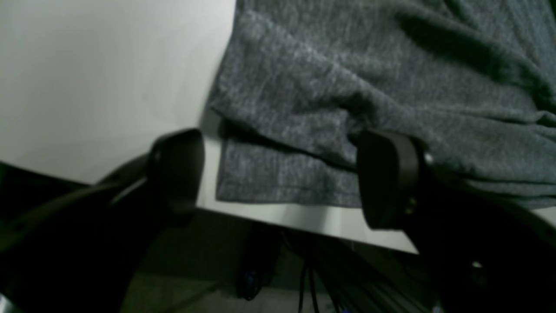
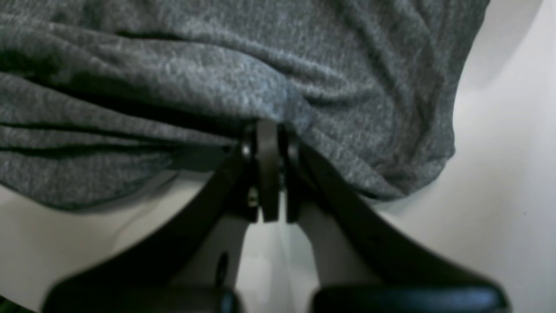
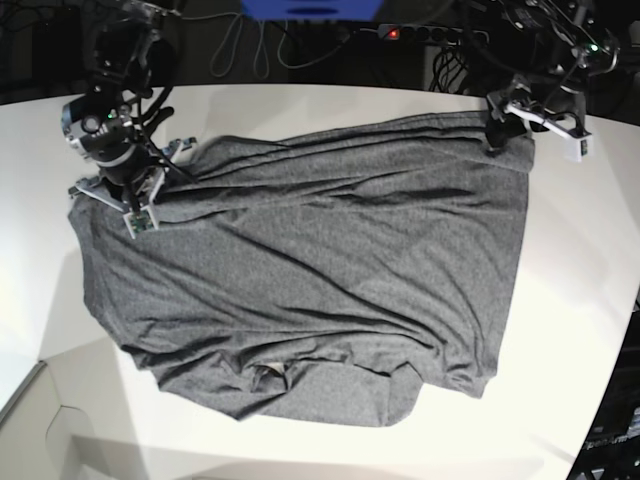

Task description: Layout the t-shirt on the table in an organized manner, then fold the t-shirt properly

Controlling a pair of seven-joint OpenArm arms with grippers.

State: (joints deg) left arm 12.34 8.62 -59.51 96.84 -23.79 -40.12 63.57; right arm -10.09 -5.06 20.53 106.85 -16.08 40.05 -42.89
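Layout stage, not finished. The shirt (image 3: 300, 270) is spread over most of the table (image 3: 580, 330), body broadly open, but long wrinkles are seen running across it and the near edge is bunched and partly rolled under. No fold is seen yet, so all folding is judged left to do.

Right claw (image 2: 267, 130): jaws are pressed together, and a ridge of shirt cloth is pinched at the tips. The rest of the shirt is piled just ahead of the tips and out to both sides; bare table is seen below and behind the fingers.

Left claw (image 1: 282, 174): jaws are set wide apart, nothing is held. A hemmed shirt corner is framed between the two fingers (image 1: 386, 178), lying at the table edge just ahead of them; one finger is seen against the cloth, the other over bare table. Actual contact cannot be told.

Judged next: that corner is to be gripped by the left claw, then the far edge tensioned between both claws so the wrinkles are pulled out before any fold is made.
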